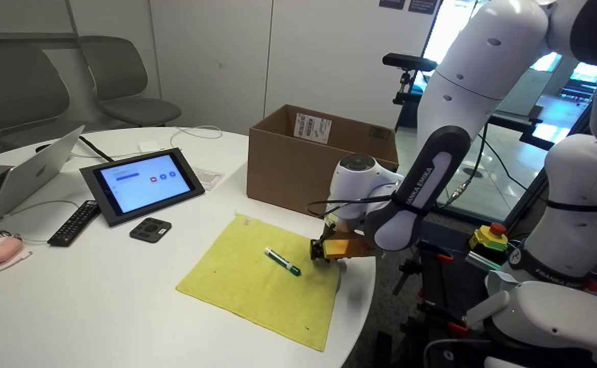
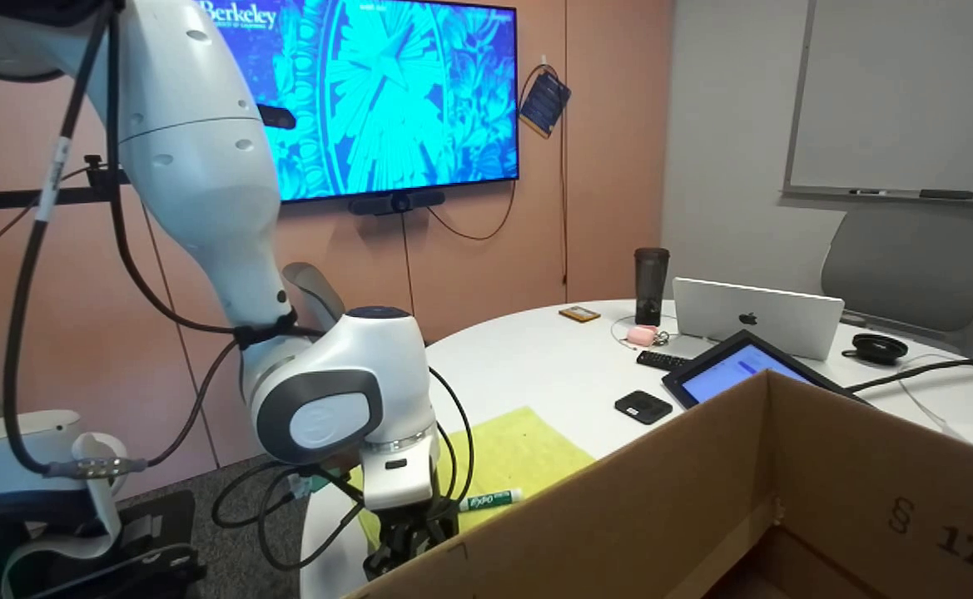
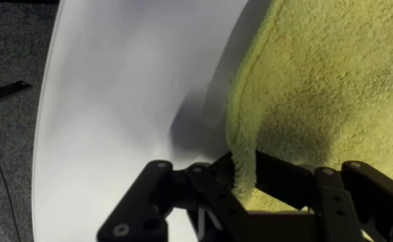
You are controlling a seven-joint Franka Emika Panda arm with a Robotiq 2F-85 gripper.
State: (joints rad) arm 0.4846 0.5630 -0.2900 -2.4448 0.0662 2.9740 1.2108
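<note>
One yellow cloth (image 1: pixel 247 286) on the white counter (image 1: pixel 124 317), mostly flat, its arm-side border next to the rounded rim. Hand (image 3: pixel 245 174) nearly closed, thin raised fold of that border pinched between the fingers (image 3: pixel 280 178). Narrow strip of counter from fold to rim, dark carpet (image 3: pixel 8 151) past the drop. Cardboard box (image 1: pixel 285 168) stands close by the wrist (image 1: pixel 352 186), slim gap to the cloth, so tight on that side; wide stretch of counter across to the black remote (image 1: pixel 74 223), flat black device (image 1: pixel 150 230) and tablet (image 1: pixel 145 180), all well apart from the hand. Green-and-white marker (image 1: pixel 282 261) lies on the cloth, near the hand. In an exterior view the box wall covers the fingertips, some of the cloth and part of the tablet. Wrist view gets the fold close up, but the cloth runs out of frame and the fingers are dark, blurry. Orange-brown piece (image 1: pixel 344 249) at the hand: can't make out what. Laptop (image 1: pixel 38 174) cut off at the side.
</note>
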